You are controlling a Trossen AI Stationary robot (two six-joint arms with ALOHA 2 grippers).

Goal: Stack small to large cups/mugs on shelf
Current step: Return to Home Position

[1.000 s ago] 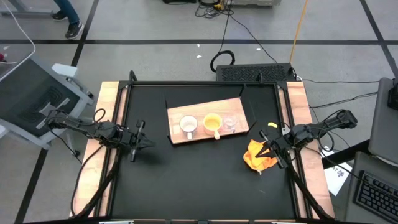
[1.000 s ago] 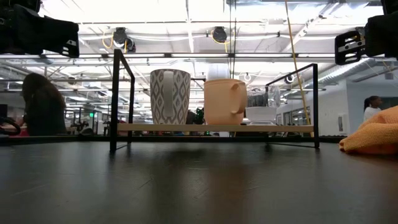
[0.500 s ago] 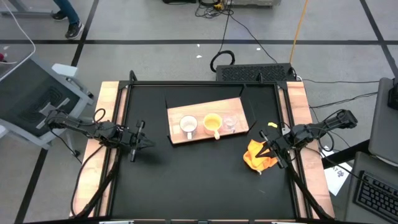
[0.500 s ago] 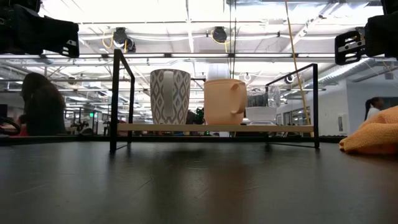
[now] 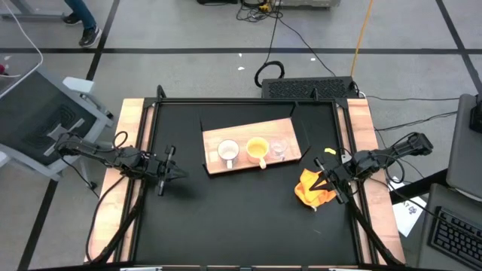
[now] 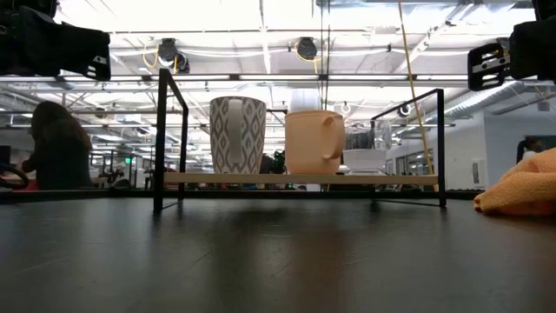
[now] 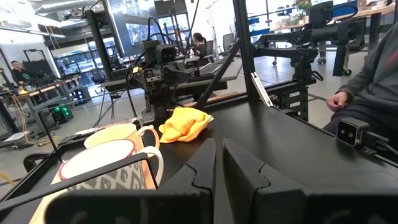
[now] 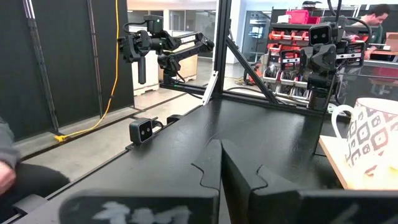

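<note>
Three cups stand in a row on the light-brown shelf board (image 5: 252, 150), each on its base: the white patterned mug (image 5: 228, 151) (image 6: 237, 135), the yellow-orange mug (image 5: 257, 148) (image 6: 314, 141) and the clear glass cup (image 5: 279, 147). In the low view the shelf (image 6: 300, 178) sits raised on a black wire frame. My left gripper (image 5: 167, 169) (image 7: 219, 168) hangs shut above the table, left of the shelf. My right gripper (image 5: 327, 181) (image 8: 221, 165) is shut too, raised to the right of the shelf beside the orange cloth. Its wrist view shows the white mug (image 8: 373, 134).
An orange-yellow cloth (image 5: 312, 188) (image 6: 521, 196) (image 7: 183, 122) lies crumpled on the black tabletop right of the shelf, under my right gripper. The shelf's black frame posts (image 6: 162, 139) stand at its corners. A person's hand (image 7: 339, 99) shows beyond the table edge.
</note>
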